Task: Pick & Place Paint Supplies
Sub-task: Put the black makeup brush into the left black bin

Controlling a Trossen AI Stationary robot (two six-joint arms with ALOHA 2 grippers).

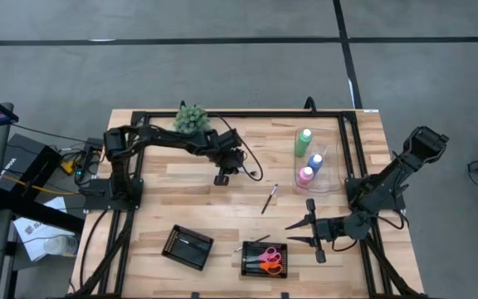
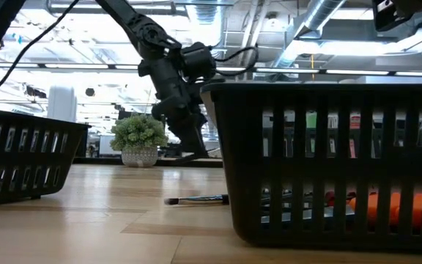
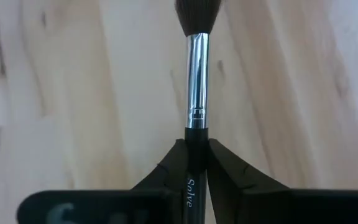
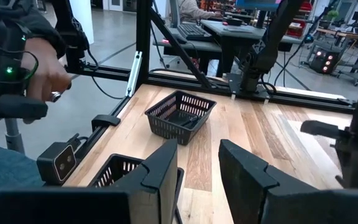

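My left gripper [image 1: 222, 177] is over the middle of the table, slanting down, shut on a dark-handled brush [image 3: 196, 74] with a silver ferrule. A second brush [image 1: 269, 199] lies flat on the wood to its right and another is seen in the low view [image 2: 196, 199]. Green [image 1: 304, 141], blue [image 1: 314, 162] and pink [image 1: 305, 176] bottles stand in a clear tray [image 1: 332, 170]. Pink and orange scissors [image 1: 270, 260] lie in a black basket [image 1: 247, 249]. My right gripper [image 1: 309, 232] waits open at the near right, with nothing between its fingers [image 4: 160, 168]. My left gripper pinches the brush's dark handle [image 3: 196, 140] between its two fingers, just behind the silver ferrule. The brush lies along the fingers and sticks out past their tips, bristle end forward. The bristle tip runs out of the wrist view, so whether it touches the table does not show.
A second black basket [image 1: 169, 249] stands at the near left. A green plant ball [image 1: 191, 118] sits at the far edge. In the low view the scissors basket [image 2: 328, 161] fills the foreground. A person's hand [image 4: 42, 81] shows beyond the table's edge.
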